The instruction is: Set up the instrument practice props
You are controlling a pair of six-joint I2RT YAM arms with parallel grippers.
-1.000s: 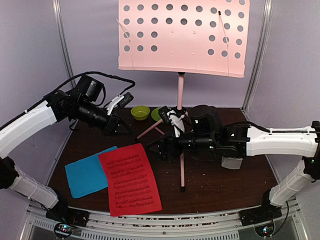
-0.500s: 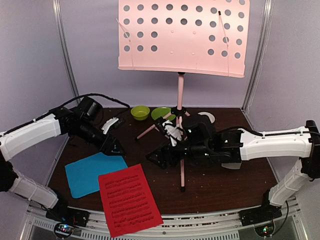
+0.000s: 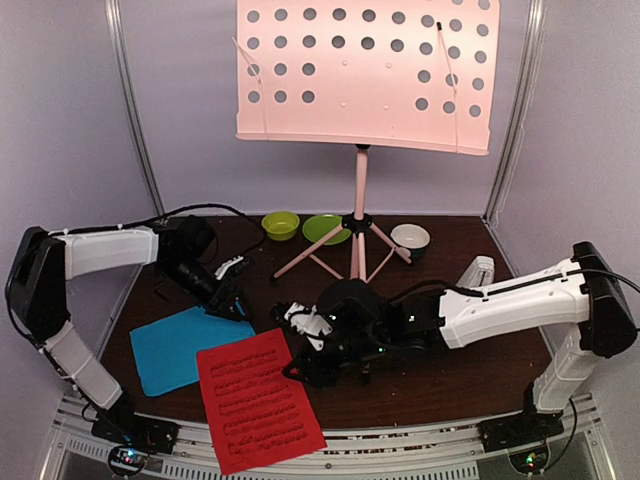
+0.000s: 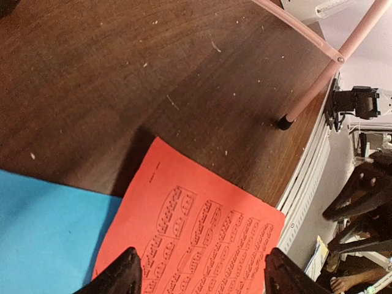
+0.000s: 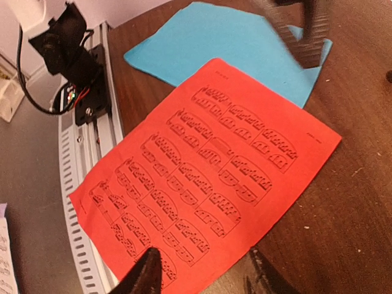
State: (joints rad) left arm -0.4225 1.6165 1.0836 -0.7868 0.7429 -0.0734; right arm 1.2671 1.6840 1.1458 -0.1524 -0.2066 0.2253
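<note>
The pale pink music stand [image 3: 365, 75] stands at the back on tripod legs, its desk bare. A red sheet-music page [image 3: 260, 400] lies flat at the front, its near end over the table edge, overlapping a cyan page [image 3: 178, 345]. My right gripper [image 3: 297, 368] hovers low at the red page's right edge; its jaws [image 5: 205, 275] stand partly apart, open, one finger over the red page [image 5: 202, 165], one over bare wood. My left gripper [image 3: 238, 303] is wide open above the red page [image 4: 196, 233] and the cyan page's [image 4: 43, 226] corner, holding nothing. A white metronome [image 3: 478, 271] stands at the right.
Two lime-green dishes [image 3: 280, 224] [image 3: 325, 229] and a small white bowl [image 3: 410, 236] sit at the back by the stand's legs. One stand leg [image 4: 318, 79] reaches toward the front. The metal rail [image 5: 92, 153] runs along the near table edge.
The red page slid toward the near edge. My left gripper opened and dropped toward the pages. My right arm swung left and down to the red page, its jaws narrowing.
</note>
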